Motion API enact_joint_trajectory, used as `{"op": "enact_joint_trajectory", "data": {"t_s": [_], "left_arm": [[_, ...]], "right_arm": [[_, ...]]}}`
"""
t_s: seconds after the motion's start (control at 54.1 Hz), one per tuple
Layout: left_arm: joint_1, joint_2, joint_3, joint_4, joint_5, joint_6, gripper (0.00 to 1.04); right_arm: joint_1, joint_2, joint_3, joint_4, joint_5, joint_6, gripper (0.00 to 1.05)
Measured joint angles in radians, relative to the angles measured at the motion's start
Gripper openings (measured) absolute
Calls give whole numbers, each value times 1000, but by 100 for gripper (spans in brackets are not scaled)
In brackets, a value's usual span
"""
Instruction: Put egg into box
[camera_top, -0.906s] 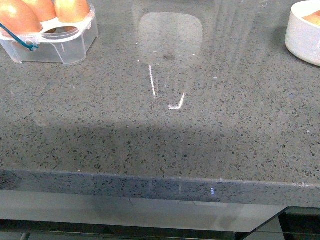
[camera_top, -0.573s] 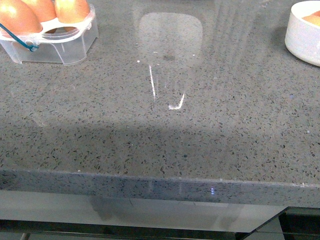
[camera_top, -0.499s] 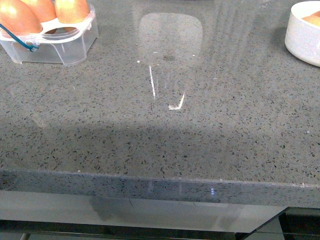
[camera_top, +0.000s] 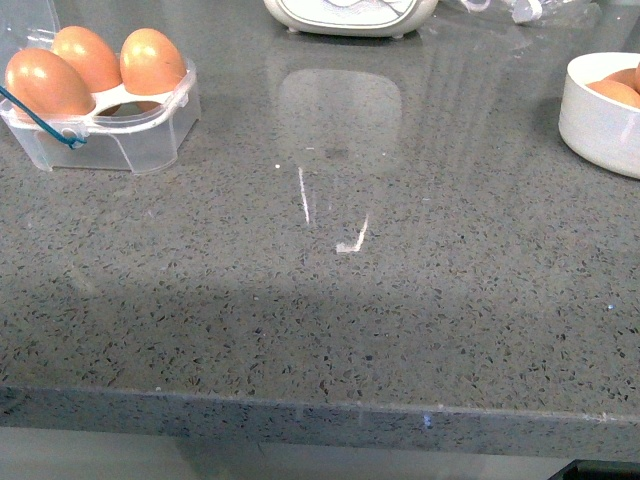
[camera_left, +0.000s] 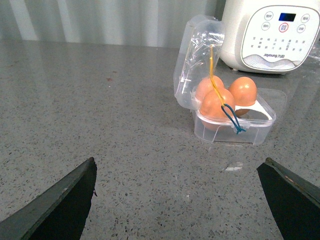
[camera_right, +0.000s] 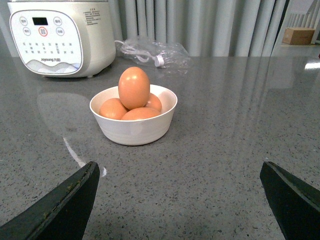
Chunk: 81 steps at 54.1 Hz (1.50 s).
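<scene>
My L gripper (camera_left: 178, 162): jaws spread wide, nothing btwn them. My R gripper (camera_right: 180, 164): same, wide open & empty. Ahead of my L the box (camera_left: 232, 127) sits on the grey counter (camera_left: 100, 125), lid (camera_left: 200, 60) up, three eggs (camera_left: 215, 102) in it, one slot bare, blue-yellow cord (camera_left: 225, 107) across the front. Ahead of my R, well apart from the box: white bowl (camera_right: 135, 131) w/ four more, one egg (camera_right: 134, 87) upright on top. White cooker (camera_right: 60, 37) behind.
</scene>
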Motion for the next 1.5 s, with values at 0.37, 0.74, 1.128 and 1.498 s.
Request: {"op": "enact_joint_trajectory", "data": {"t_s": [0.37, 0.74, 1.128, 1.498], "left_arm": [[0, 0, 0, 0, 0, 0, 98], [0, 0, 0, 0, -1, 0, 98], [0, 0, 0, 0, 0, 0, 98], [0, 0, 0, 0, 0, 0, 98]], "right_arm": [[0, 0, 0, 0, 0, 0, 97], [136, 225, 116, -129, 460, 232, 97], [41, 630, 346, 121, 280, 125, 97], [-66, 1045, 485, 327, -71, 21, 97]]}}
